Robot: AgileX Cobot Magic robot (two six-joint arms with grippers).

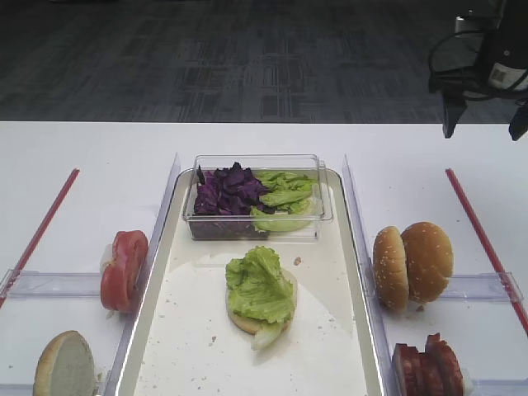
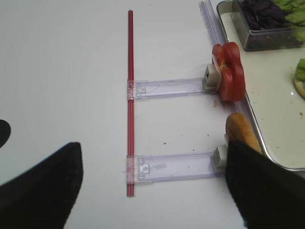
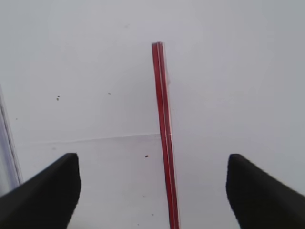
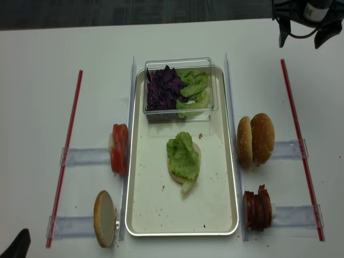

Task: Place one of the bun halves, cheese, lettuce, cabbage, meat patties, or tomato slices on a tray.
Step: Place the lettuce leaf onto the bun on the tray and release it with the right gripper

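Note:
A metal tray [image 1: 330,330] lies in the middle of the table. On it rests a bun half [image 1: 243,320] covered by a lettuce leaf [image 1: 260,285]. At the tray's far end a clear box [image 1: 322,210] holds purple cabbage [image 1: 227,191] and more lettuce [image 1: 287,190]. Tomato slices [image 1: 124,268] and a bun half [image 1: 64,365] stand left of the tray. Two bun halves [image 1: 412,264] and meat patties [image 1: 429,367] stand to its right. My right gripper [image 1: 484,122] hangs open at the far right, above a red strip [image 3: 164,133]. My left gripper [image 2: 153,148] is open and empty, left of the bun half near the tomato slices [image 2: 229,71]. No cheese is in view.
Red strips [image 1: 41,227] [image 1: 483,235] run along both sides of the table. Clear plastic holders [image 2: 167,88] [image 2: 171,167] reach from the left strip [image 2: 130,95] towards the tray. Clear rails [image 1: 356,214] line the tray's long sides.

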